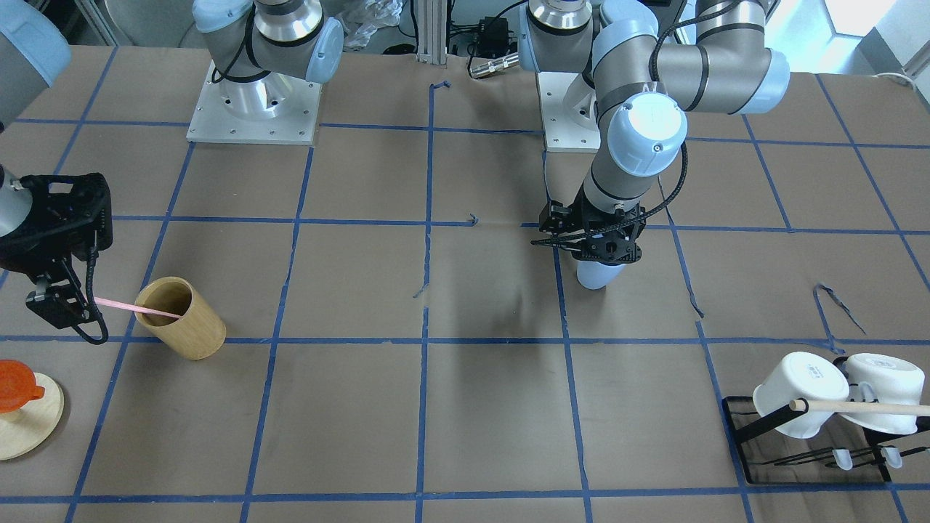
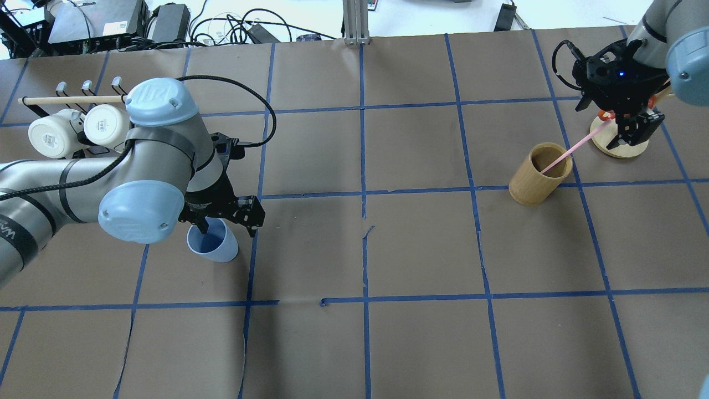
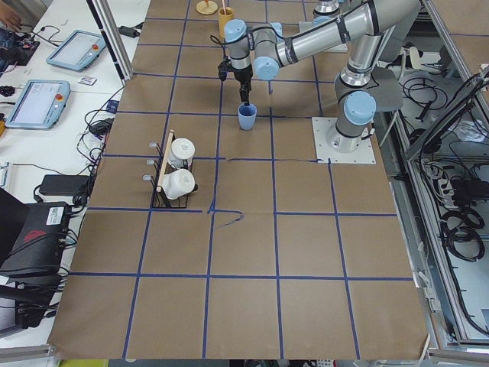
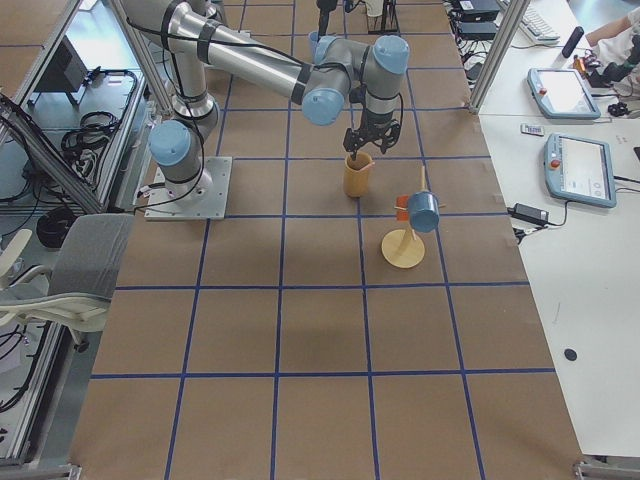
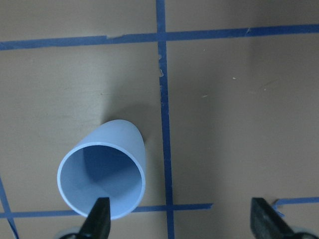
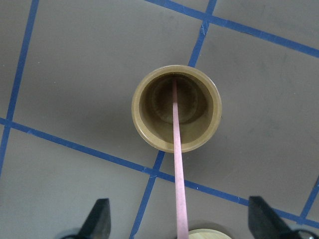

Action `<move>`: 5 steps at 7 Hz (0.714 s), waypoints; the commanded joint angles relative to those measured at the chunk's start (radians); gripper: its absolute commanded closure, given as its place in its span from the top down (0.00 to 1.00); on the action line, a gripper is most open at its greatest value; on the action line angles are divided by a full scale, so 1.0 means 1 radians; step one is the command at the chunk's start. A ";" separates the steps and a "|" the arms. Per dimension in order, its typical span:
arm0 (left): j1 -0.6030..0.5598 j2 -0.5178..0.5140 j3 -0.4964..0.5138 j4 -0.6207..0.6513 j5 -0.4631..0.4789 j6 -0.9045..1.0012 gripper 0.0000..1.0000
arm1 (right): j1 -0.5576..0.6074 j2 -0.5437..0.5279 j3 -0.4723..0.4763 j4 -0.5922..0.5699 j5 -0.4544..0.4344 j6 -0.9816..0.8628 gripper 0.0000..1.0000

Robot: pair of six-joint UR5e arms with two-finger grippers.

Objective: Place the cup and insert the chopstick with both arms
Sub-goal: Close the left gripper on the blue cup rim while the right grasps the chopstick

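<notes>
The light-blue cup point(image 2: 213, 246) stands upright on the table, left of centre in the overhead view, and also shows in the front view point(image 1: 599, 276). My left gripper point(image 2: 226, 221) hangs just above it, open. In the left wrist view its left fingertip point(image 5: 99, 216) overlaps the cup's point(image 5: 102, 181) near rim. The pink chopstick point(image 2: 570, 149) leans out of a tan wooden cup point(image 2: 534, 180) toward my right gripper point(image 2: 628, 130). In the right wrist view the gripper is open, and the stick point(image 6: 178, 179) runs between its spread fingers without touching them.
A black rack with two white mugs point(image 2: 55, 133) and a beige wooden rod point(image 1: 864, 407) stands at the robot's left edge. A round wooden stand point(image 1: 22, 428) carrying an orange piece sits under and beside the right gripper, and the side view shows a blue cup on it point(image 4: 423, 212).
</notes>
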 commanded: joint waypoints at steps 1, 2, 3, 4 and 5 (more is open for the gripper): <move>0.003 -0.012 -0.030 0.025 0.004 0.001 0.56 | -0.057 0.031 0.009 -0.011 0.049 0.056 0.96; 0.003 -0.013 -0.030 0.031 0.004 -0.003 0.01 | -0.067 0.042 0.011 -0.008 0.049 0.057 0.95; 0.003 -0.012 -0.028 0.051 0.006 -0.012 0.00 | -0.067 0.039 0.011 0.000 0.049 0.060 0.91; 0.003 -0.010 -0.022 0.060 0.006 -0.013 0.00 | -0.067 0.041 0.011 -0.003 0.049 0.058 0.84; 0.003 -0.009 -0.017 0.097 0.007 -0.008 0.00 | -0.069 0.039 0.008 -0.006 0.060 0.058 0.57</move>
